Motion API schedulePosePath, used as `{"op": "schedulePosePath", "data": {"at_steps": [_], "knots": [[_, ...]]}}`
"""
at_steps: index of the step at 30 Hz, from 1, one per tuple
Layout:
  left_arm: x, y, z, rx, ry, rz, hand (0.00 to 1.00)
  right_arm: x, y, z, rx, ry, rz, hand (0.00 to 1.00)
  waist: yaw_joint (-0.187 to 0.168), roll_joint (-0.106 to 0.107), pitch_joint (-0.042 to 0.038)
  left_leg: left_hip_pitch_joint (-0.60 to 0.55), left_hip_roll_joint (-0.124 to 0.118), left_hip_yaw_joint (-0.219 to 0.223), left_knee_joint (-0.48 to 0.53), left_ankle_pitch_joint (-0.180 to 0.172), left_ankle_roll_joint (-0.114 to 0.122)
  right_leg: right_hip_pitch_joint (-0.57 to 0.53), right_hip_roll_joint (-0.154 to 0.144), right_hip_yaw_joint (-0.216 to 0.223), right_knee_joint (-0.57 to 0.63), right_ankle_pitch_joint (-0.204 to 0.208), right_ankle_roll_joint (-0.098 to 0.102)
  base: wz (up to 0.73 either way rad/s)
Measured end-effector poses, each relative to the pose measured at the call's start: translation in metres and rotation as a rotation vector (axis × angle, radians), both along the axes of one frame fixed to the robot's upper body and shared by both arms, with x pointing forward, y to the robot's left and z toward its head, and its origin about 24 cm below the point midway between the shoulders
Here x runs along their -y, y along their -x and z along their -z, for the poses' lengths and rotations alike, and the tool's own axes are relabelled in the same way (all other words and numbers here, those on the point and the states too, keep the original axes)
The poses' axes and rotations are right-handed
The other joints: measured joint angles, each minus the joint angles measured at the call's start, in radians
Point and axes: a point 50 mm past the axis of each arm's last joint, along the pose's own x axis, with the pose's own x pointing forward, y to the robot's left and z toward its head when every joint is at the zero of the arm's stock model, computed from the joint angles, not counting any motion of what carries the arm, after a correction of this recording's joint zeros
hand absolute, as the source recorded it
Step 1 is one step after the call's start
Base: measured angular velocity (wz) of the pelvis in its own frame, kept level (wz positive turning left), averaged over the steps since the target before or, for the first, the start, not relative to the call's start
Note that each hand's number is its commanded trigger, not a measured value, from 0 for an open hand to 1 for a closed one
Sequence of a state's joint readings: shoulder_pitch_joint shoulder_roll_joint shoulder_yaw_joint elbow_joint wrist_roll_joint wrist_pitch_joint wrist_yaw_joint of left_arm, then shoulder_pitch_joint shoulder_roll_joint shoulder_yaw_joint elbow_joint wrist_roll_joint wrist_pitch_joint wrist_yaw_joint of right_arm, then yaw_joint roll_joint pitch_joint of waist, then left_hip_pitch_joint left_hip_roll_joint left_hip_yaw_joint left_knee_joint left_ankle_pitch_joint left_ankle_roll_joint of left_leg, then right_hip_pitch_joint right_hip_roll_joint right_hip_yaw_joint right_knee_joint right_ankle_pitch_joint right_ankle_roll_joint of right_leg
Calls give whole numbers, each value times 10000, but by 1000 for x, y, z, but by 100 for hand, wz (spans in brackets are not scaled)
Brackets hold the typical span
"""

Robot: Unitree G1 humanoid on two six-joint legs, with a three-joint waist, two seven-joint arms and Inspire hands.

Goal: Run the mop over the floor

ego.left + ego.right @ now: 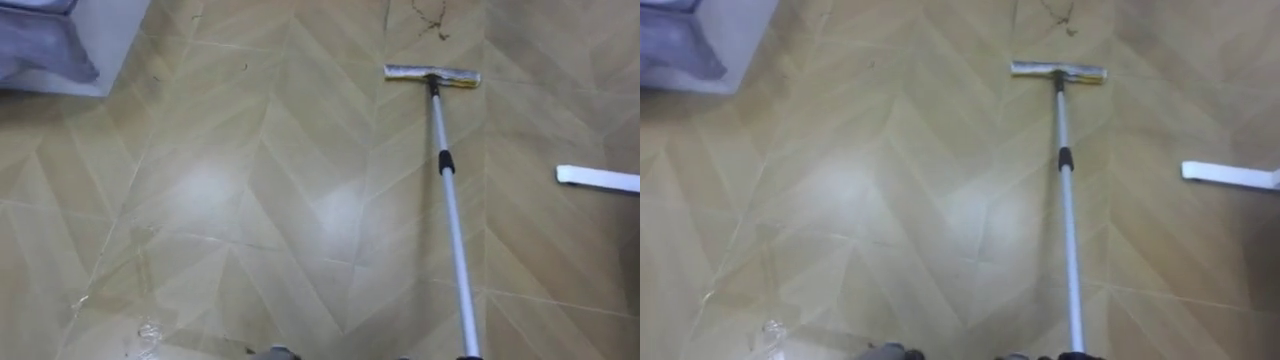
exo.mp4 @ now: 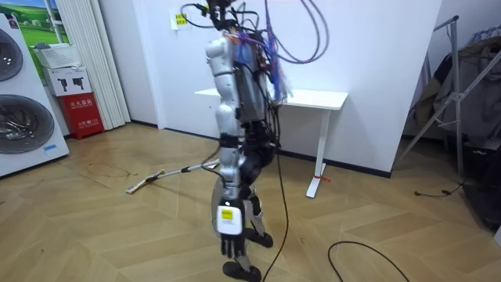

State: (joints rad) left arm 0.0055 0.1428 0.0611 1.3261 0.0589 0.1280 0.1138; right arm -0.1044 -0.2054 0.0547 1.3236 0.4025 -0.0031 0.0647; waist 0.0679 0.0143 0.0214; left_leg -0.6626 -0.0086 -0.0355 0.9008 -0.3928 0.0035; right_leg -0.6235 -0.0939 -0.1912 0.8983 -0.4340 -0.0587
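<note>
the mop [image 1: 450, 200] lies stretched out on the floor [image 1: 250, 200]. its pole runs away from the robot, and the flat head [image 1: 432, 76] is far out ahead, just short of a dark scribbled mark [image 1: 430, 22]. in the room view the left hand [image 2: 232, 243] hangs beside the hip with loose fingers pointing down, and it holds nothing. the pole passes on the other side of the body from this hand. the near end of the pole goes off the lower edge of the eye views, where the right hand has a hold on it.

to do the stroke well, i think the head should be kept flat on the boards, pushed on over the mark, then drawn straight back. the pole should be low, so no corner lifts.

there is good room ahead and across toward the left hand. beyond the pole, away from that hand, a white table foot [image 1: 597, 178] lies near, and a wide sweep there may knock it. far ahead of the left hand stands a white unit [image 1: 110, 40], well apart.
</note>
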Motion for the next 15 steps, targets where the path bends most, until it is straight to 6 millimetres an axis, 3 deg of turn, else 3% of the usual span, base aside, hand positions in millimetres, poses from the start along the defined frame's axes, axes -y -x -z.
{"op": "schedulePosePath", "data": {"at_steps": [4, 5, 6, 7, 9, 10, 11, 12, 13, 14, 15], "knots": [[-9, 2, -2, -422, -276, 395, 0, 6, -11, -4, -322, 245, -119, 100, 229, 7, -66, -764, 131, -251, 1470, -265, -335, -614, 156, 128, 1402, -677, -306, 19], [-11, 9, -2, -701, -328, 541, 0, 8, -19, -7, -350, 365, -254, 100, 305, 49, -75, -1112, 232, -320, 2153, -233, -396, -781, 347, 201, 1811, -796, -448, -9], [-12, 9, -2, -853, -269, 669, 0, 11, -20, -8, -573, 526, -320, 100, 467, 50, -75, -1550, 308, -319, 3167, 84, -664, -970, 598, 380, 2238, -1009, -576, -16], [-12, 9, -2, -920, -226, 739, 0, 12, -19, -8, -744, 578, -409, 100, 595, -21, -56, -1702, 303, -319, 3445, 285, -689, -1044, 732, 553, 2424, -1070, -606, -20], [-11, 12, -2, -1036, 38, 864, 0, 15, -20, -10, -998, 644, -634, 100, 746, -95, -90, -1845, 255, -280, 3299, 390, -639, -1215, 1034, 889, 2581, -1096, -624, -9], [-9, 11, -1, -996, 261, 903, 0, 17, -24, -12, -961, 595, -707, 100, 750, -92, -95, -1805, 80, -182, 2550, 304, -578, -1305, 1219, 1142, 2452, -1097, -620, 10], [-7, 12, -1, -947, 475, 893, 0, 20, -26, -14, -906, 538, -709, 100, 748, -48, -80, -1761, -184, -41, 1675, 336, -229, -1329, 1503, 1464, 2145, -1076, -578, 5], [-6, 8, -1, -676, 583, 815, 0, 22, -27, -14, -898, 530, -719, 100, 778, -50, -153, -1603, -449, -79, 979, 487, 40, -1301, 1858, 2028, 1659, -937, -289, -3], [-4, 9, 0, -624, 650, 786, 0, 22, -27, -15, -922, 529, -763, 100, 808, 1, -201, -1510, -393, -41, 589, 597, 155, -1220, 2075, 2260, 1257, -811, -48, -21], [-2, 15, 1, -825, 745, 923, 0, 21, -24, -14, -975, 461, -746, 100, 934, 129, -197, -1261, 65, 449, -134, 831, 315, -896, 2093, 2239, 1079, -751, 418, 13], [-2, 15, 1, -895, 731, 1058, 0, 22, -10, -9, -1212, 272, -355, 100, 833, 86, -170, -902, 388, 1231, -314, 851, 336, -195, 1244, 1603, 1614, -862, 342, 43]]}}
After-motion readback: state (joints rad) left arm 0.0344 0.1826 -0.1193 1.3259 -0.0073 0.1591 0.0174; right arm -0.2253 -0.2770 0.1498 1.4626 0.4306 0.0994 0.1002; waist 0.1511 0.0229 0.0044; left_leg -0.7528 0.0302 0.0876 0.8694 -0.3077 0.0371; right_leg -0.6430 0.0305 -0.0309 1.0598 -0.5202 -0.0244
